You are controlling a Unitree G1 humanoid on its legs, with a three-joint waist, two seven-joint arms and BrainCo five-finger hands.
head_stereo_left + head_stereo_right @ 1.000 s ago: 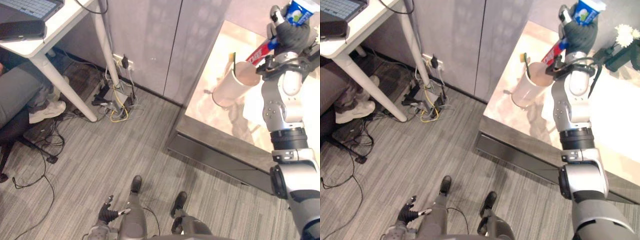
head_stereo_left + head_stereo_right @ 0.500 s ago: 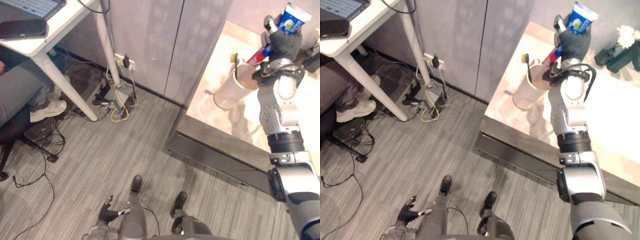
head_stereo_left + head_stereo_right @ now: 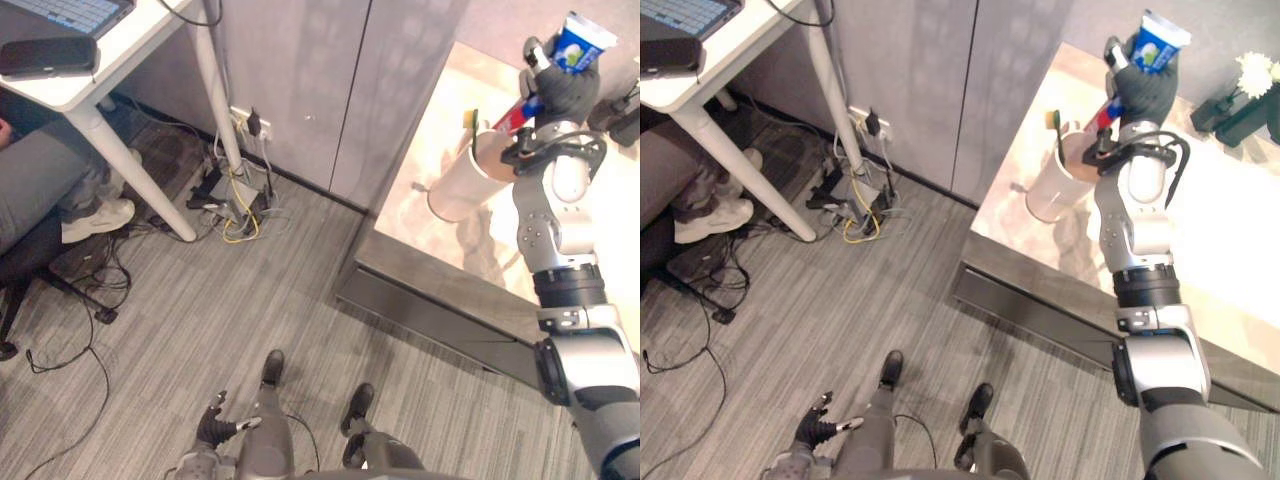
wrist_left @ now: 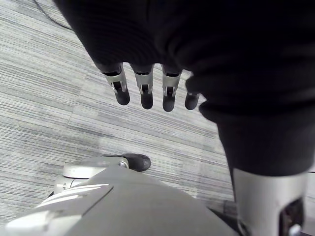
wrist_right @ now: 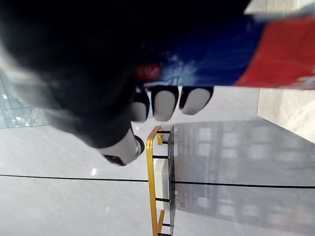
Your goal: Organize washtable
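In the upper right of the head views we see the right hand point(image 3: 565, 88) raised over the washtable point(image 3: 440, 255), its fingers point(image 5: 162, 104) clenched round a toothpaste tube point(image 3: 1155, 45). The tube stands tilted. Its blue and white end sticks out above the hand, and its red end points down towards the white cup point(image 3: 458, 187) just below and to the left of the hand. We cannot tell whether the red end is inside the cup or only beside its rim. The cup stands on the pale stone top near the table's left edge, with a toothbrush point(image 3: 1056, 124) upright in it against the rim on the left. At the far right edge of the right eye view, a white flower point(image 3: 1250, 68) in a dark vase point(image 3: 1232, 108) sits further back on the table, well apart from the cup. The left hand point(image 3: 213, 425) hangs low at the bottom of the frame, over the grey carpet point(image 3: 180, 330). In its wrist view its fingers point(image 4: 143, 93) are released and straight, holding nothing. In the upper left stands a white desk point(image 3: 95, 85) with a laptop point(image 3: 70, 12) and a flat black case point(image 3: 48, 55) on it. Beneath it a person's leg and pale shoe point(image 3: 98, 218) show at the left edge. A power strip with cables point(image 3: 235, 200) lies by the grey cabinet panels point(image 3: 300, 90).
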